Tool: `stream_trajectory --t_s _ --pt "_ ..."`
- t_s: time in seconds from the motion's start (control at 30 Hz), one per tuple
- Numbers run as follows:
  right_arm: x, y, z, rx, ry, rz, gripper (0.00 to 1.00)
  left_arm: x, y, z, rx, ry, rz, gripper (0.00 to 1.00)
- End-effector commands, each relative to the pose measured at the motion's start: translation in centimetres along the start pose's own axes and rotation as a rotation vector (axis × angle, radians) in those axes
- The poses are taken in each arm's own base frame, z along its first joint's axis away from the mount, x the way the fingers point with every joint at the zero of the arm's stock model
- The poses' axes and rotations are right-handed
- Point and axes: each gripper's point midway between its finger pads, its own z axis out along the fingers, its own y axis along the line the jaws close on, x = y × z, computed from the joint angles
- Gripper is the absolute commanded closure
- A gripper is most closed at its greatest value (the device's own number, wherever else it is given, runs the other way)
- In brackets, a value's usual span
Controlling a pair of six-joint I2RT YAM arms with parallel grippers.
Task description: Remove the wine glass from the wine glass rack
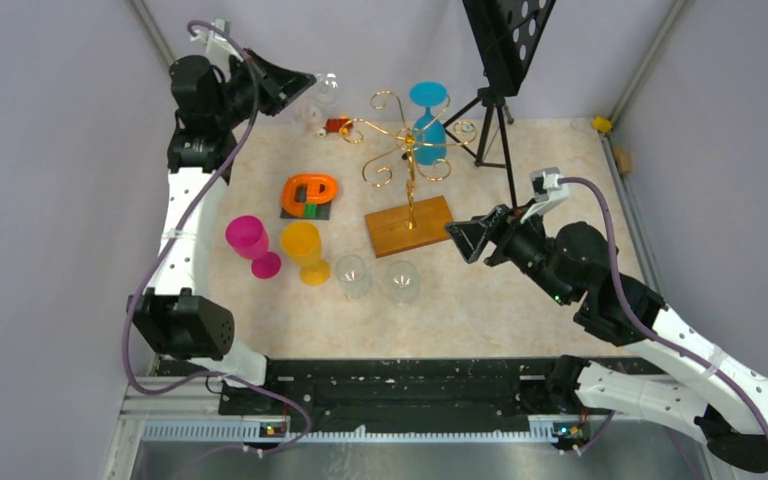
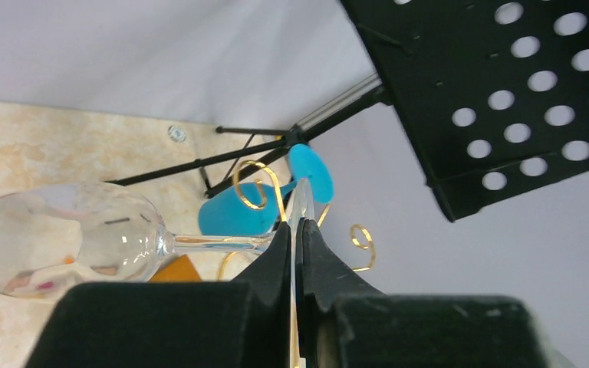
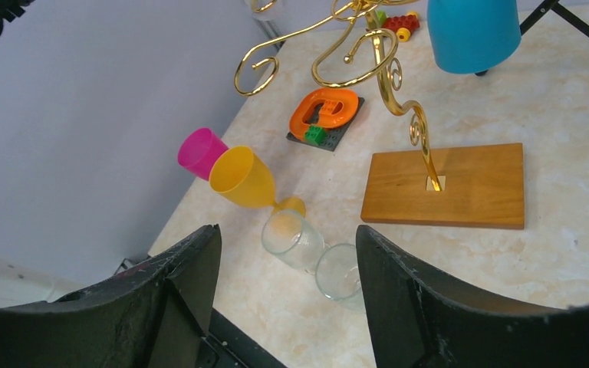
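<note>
Left gripper (image 2: pixel 297 231), at ten o'clock from the wine glass rack (image 1: pixel 410 150), pinches what appears to be the foot of a clear wine glass (image 2: pixel 61 238); right gripper (image 3: pixel 285 234), at five o'clock, gapes wide and empty.

Lilac walls (image 1: pixel 50 150), beige marbled tabletop (image 1: pixel 450 305)

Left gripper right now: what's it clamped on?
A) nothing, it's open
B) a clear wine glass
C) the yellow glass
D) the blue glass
B: in the left wrist view the left gripper is shut on the clear wine glass at its foot, while the blue glass hangs on the gold rack behind.
</note>
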Motion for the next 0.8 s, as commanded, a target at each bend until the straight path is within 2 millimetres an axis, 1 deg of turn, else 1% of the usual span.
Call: stream_trajectory --t_s 0.0,0.17,0.3,0.37,0.43,0.53,0.6,0.67,0.77 --pt "-1.3 0.5 -0.2 -0.013 -0.041 0.028 0.33 -2.3 -8.9 -4.1 0.236 -0.079 0.077 1.0" --pt "-1.6 1.0 -0.3 -0.038 -0.053 0.054 0.35 -2.1 -14.4 -7.1 0.462 -0.06 -0.04 1.0" --pt "-1.5 1.3 -0.3 -0.061 -0.059 0.085 0.36 -2.2 -17.8 -9.7 0.578 -0.066 -0.072 1.0" --pt "-1.5 1.5 -0.4 -0.072 -0.067 0.104 0.37 -2.1 -19.2 -11.0 0.617 -0.068 -0.113 1.0" --pt "-1.9 1.7 -0.5 -0.085 -0.088 0.124 0.37 -1.8 -20.1 -11.8 0.659 -0.05 -0.148 1.0" --pt "-2.8 1.8 -0.7 -0.094 -0.137 0.16 0.38 -0.9 -21.4 -13.1 0.728 -0.014 -0.211 1.0" --pt "-3.7 2.2 -0.8 -0.112 -0.176 0.197 0.39 -0.1 -22.1 -13.5 0.774 0.018 -0.272 1.0" --pt "-4.6 3.0 -0.7 -0.149 -0.212 0.226 0.38 0.9 -22.9 -13.7 0.817 0.063 -0.323 1.0" --pt "-6.0 4.4 -0.4 -0.203 -0.252 0.21 0.38 2.8 -24.4 -13.5 0.883 0.151 -0.396 1.0"
